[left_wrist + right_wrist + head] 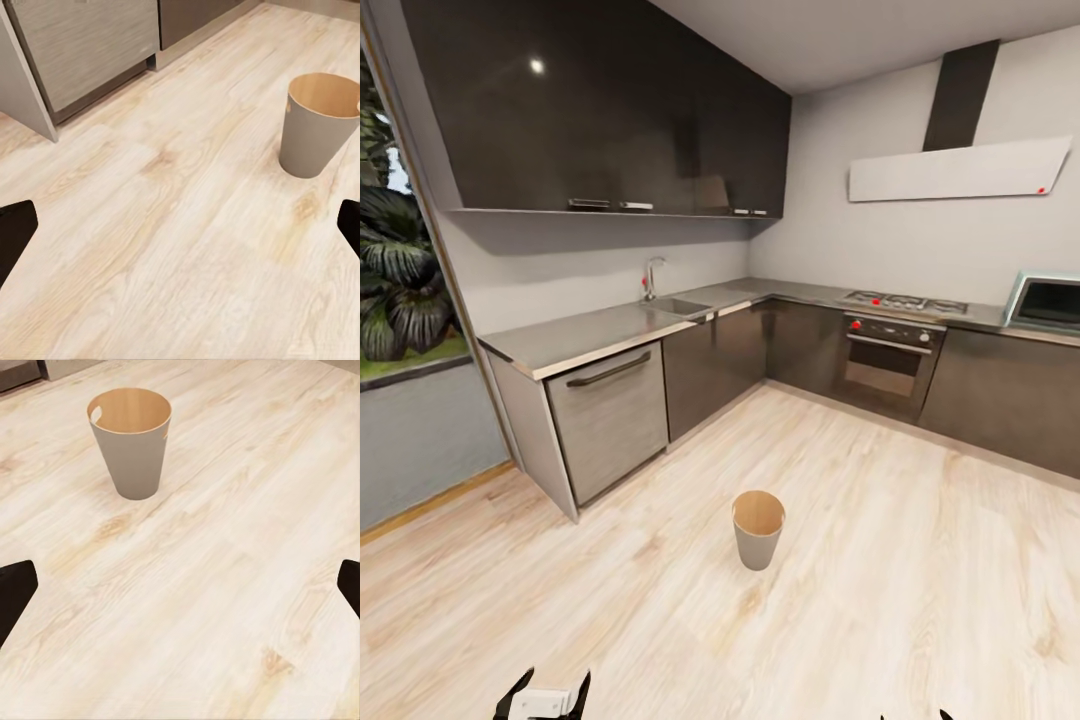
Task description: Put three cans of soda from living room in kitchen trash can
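Head view, your left gripper [544, 700]: it sits at the bottom edge, dark fingertips spread apart around a pale part of the wrist; nothing is between them.
Left wrist view, your left fingers [15, 232]: one dark tip at each side edge, wide apart, bare floor [172, 247] between them.
Right wrist view, your right gripper [180, 592]: fingers just as wide apart, holding nothing; in the head view you see only two dark tips at the bottom edge.
Trash can [758, 529]: upright on the light wood floor, ahead of both grippers and well apart from them, nearer the line of your right one.
Trash can inside [131, 409]: brown, with a slot cut-out by the rim; you cannot tell whether anything lies at the bottom.
Dishwasher front [610, 418]: beyond the can on your left, under the steel worktop [590, 330].
Sink [678, 305]: farther along that worktop.
Oven [887, 366]: against the far wall.
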`<state>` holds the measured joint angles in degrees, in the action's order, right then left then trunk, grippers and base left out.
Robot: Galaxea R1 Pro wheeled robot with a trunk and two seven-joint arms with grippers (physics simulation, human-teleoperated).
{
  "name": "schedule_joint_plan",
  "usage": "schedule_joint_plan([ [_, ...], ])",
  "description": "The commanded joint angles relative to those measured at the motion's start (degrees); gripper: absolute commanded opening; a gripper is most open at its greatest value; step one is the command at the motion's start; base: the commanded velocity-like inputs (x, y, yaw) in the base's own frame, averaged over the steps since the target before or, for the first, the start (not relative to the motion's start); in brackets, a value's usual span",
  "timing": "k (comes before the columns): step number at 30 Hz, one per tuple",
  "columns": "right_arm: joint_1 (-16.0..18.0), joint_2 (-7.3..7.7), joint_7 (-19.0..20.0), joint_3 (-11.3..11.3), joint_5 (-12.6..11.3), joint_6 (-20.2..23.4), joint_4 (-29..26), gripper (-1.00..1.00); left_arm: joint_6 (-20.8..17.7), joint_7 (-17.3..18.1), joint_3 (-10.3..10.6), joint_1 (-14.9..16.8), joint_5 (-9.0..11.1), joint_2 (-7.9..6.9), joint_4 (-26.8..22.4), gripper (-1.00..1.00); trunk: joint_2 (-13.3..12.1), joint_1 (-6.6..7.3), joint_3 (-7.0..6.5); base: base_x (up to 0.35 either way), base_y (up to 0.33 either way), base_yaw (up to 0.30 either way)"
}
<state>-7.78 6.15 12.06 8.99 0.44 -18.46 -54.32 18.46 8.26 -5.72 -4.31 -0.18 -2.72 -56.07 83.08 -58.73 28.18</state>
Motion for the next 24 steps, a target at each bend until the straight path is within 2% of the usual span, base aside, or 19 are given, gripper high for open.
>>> schedule_joint_plan([
  [1, 0.0, 0.0, 0.0, 0.0, 0.0, 0.0, 0.0, 1.0, 0.0, 0.0, 0.0, 0.0, 0.0, 0.0, 0.0, 1.0, 0.0, 0.0, 0.0, 0.277, 0.0, 0.0],
  [24, 0.0, 0.07, 0.0, 0.0, 0.0, 0.0, 0.1, 1.0, 0.0, 0.0, 0.1, 0.0, 0.0, 0.0, 0.0, 1.0, 0.0, 0.0, 0.0, 0.284, 0.0, 0.0],
])
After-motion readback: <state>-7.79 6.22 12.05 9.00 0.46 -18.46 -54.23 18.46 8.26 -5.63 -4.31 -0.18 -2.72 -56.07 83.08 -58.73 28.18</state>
